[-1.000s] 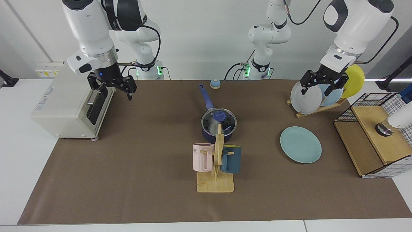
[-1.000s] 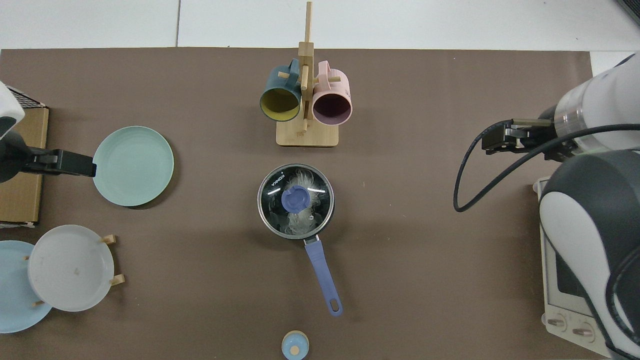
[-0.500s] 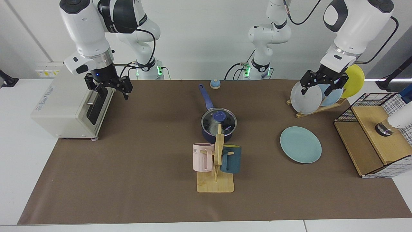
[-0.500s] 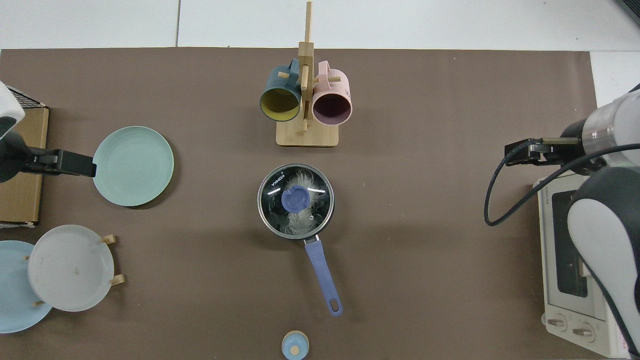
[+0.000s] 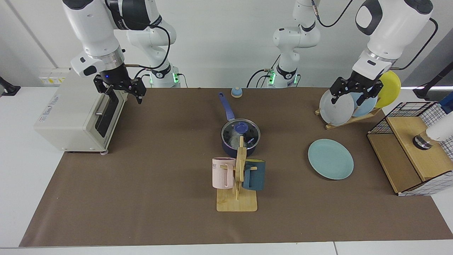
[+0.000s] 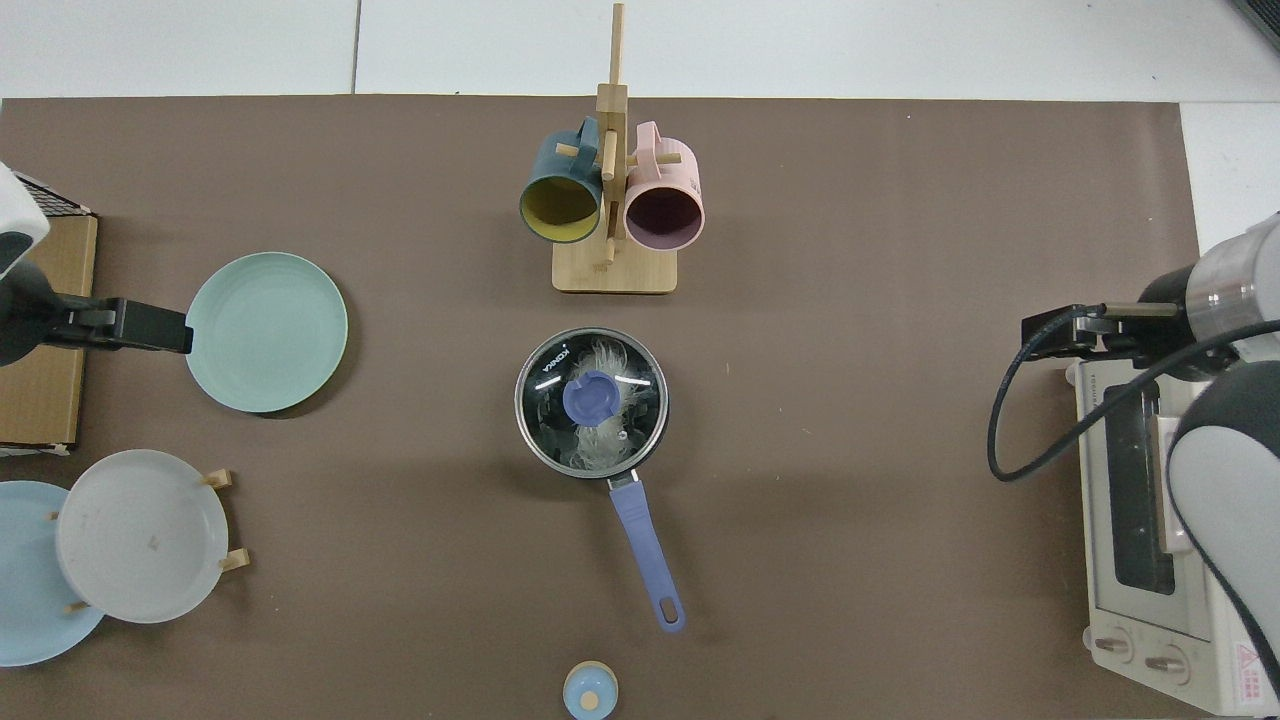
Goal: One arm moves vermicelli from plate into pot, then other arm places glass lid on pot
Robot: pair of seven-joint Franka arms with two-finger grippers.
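Facing view: the pot (image 5: 240, 140) sits mid-surface with the lid (image 5: 241, 131) on it and the vermicelli (image 6: 598, 420) inside, white under the glass. The plate (image 5: 330, 158) lies bare, well apart from the pot. The right gripper (image 5: 120, 95) hangs beside the toaster oven (image 5: 76, 113), its fingers spread wide and holding nothing. The left gripper (image 5: 355, 95) hangs in front of the plate rack (image 5: 348, 118), fingers spread wide, nothing between them.
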